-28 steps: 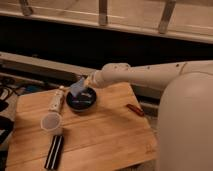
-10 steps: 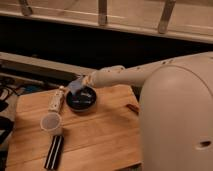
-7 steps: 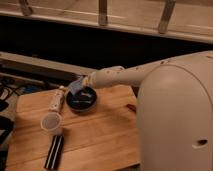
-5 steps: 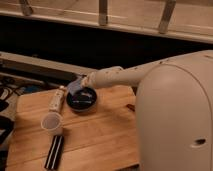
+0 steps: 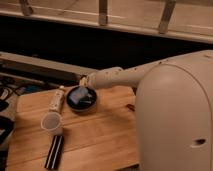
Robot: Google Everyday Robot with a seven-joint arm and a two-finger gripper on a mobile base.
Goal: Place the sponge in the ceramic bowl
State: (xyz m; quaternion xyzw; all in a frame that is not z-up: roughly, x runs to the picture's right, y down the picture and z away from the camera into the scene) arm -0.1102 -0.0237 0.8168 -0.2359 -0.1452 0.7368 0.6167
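One long white arm (image 5: pixel 122 76) is reaching in from the robot's big round body (image 5: pixel 175 125), which is filling the right side of the view. The gripper (image 5: pixel 84 84) at the arm's tip is hanging over the far edge of the ceramic bowl (image 5: pixel 69 104). I cannot tell if the gripper is spread apart or pressed together, because it is showing only as a pale lump against the dark bowl.

The sponge (image 5: pixel 78 96) is showing as a small pale blue-grey patch just below the gripper, inside the ring of the bowl's black rim. I cannot tell if the gripper is touching it.

The bowl is sitting on a wooden counter (image 5: pixel 100 135), right under the gripper. A small pale bottle (image 5: pixel 56 99) is lying on its side just beside the bowl, to the gripper's left as the camera sees it. A see-through plastic cup (image 5: pixel 51 122) is standing upright nearer the camera than the gripper and a bit to the left, apart from the bowl. A long, flat black thing (image 5: pixel 54 151) is lying closer to the camera than the cup, near the counter's front edge. A small reddish thing (image 5: pixel 131 106) is peeking out far to the gripper's right, beside the robot's body.
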